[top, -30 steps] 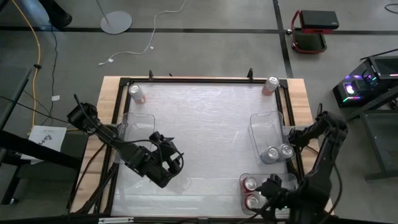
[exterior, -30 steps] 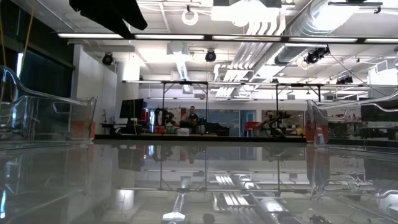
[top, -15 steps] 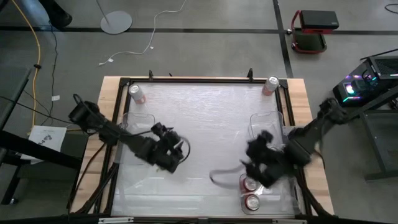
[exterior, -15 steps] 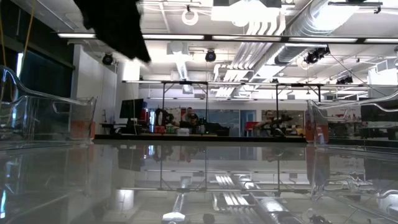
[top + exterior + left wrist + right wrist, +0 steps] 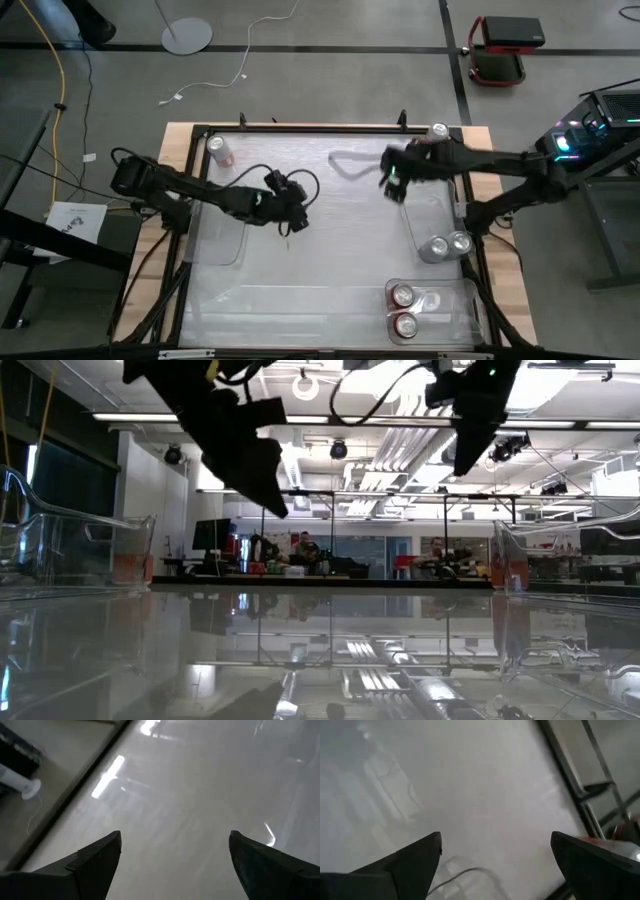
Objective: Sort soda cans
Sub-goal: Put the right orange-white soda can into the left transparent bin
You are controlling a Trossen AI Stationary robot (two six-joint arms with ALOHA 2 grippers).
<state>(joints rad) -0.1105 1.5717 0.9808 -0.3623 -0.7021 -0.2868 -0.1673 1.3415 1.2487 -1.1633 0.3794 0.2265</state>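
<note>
Soda cans are what you are sorting, and neither of your grippers has one. Your left gripper [image 5: 290, 215] hangs above the table [image 5: 330, 190] left of centre, its fingers [image 5: 95, 865] spread wide with only bare tabletop between them. Nearest to it is the can at the far left corner [image 5: 217, 149], red-bodied, standing upright well apart from the gripper, toward the far edge and to its left. A clear tray [image 5: 222, 215] lies along the left side just beside that arm; there is nothing in it.

Your right gripper [image 5: 393, 175] is stretched out over the far half of the table, right of centre, jaws also wide apart and holding nothing; its wrist view shows blurred tabletop between the two fingers [image 5: 410, 865]. Closest to it is the can at the far right corner [image 5: 436, 135], upright by the frame, near the gripper but not touching it. Toward you from that gripper sits a second clear tray [image 5: 420, 205] on the right side, with two silver cans [image 5: 447, 245] standing together at its near end. Farther still, at the near right edge, a third tray [image 5: 450, 295] holds two red cans [image 5: 404, 310], one behind the other. In the low view both arms hang high above the glossy surface.
</note>
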